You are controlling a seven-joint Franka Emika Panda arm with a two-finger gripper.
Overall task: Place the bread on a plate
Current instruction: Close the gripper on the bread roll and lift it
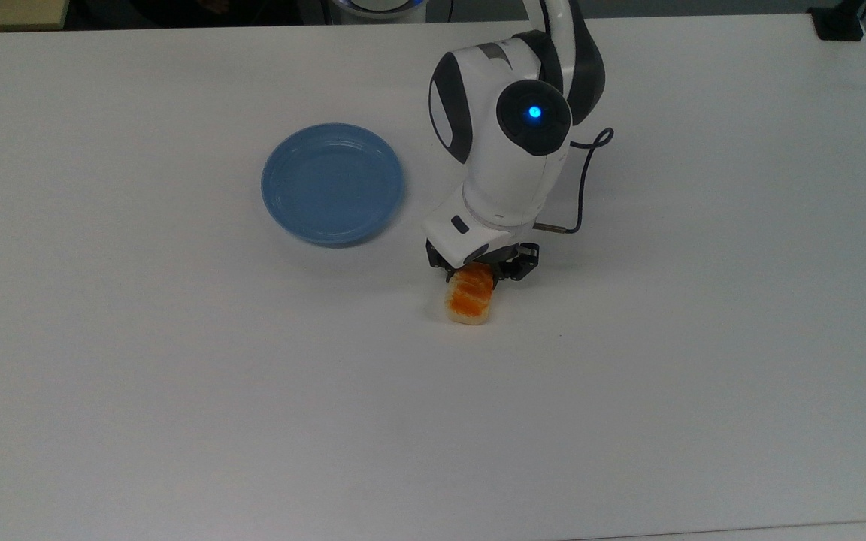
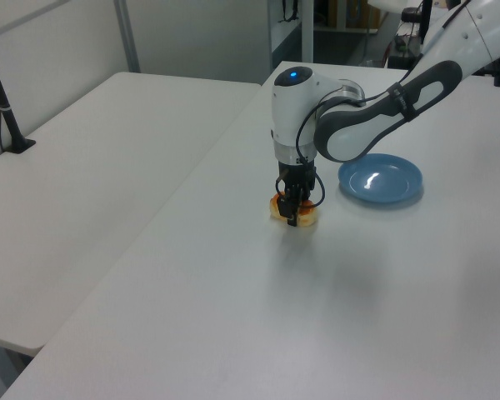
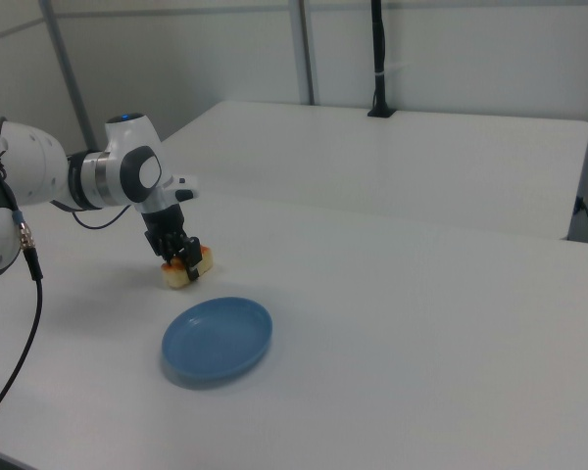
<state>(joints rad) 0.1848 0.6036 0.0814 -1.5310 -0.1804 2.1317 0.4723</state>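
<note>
Grasping the bread, plate waiting empty

Centre of the top view: the gripper is down over the bread on the white counter, fingers seemingly clamped on the loaf's middle; the blue plate sits upper left, apart; next, I judge, lift and carry across to it.

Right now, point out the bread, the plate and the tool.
bread [image 1: 468,303]: top view, glazed orange top.
plate [image 1: 332,184]: top view, bare middle of the dish.
tool [image 2: 293,210]: left view, between the fingertips, at the bread.
</note>
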